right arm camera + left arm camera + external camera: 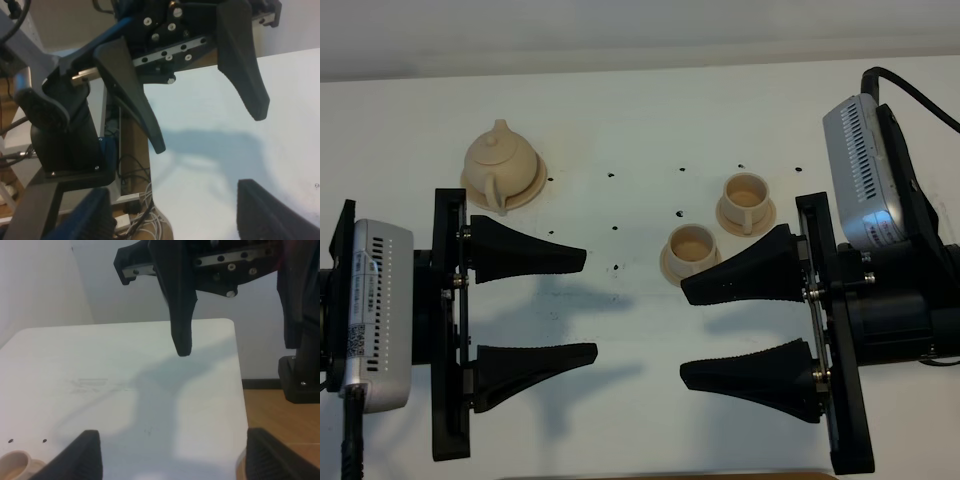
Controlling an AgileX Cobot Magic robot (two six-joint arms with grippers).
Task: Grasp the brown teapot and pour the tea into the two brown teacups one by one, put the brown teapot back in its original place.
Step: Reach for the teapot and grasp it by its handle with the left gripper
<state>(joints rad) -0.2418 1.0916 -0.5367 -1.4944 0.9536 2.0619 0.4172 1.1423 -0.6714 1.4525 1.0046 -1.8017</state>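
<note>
Clearly both pairs of jaws stand apart, empty, brown teapot [498, 160] on saucer [533, 192].

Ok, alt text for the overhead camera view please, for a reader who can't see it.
The left gripper and right gripper, both open and empty, face each other above a white table. The pale teapot sits on its saucer at the view's upper left; two matching teacups stand close together right of centre.
</note>
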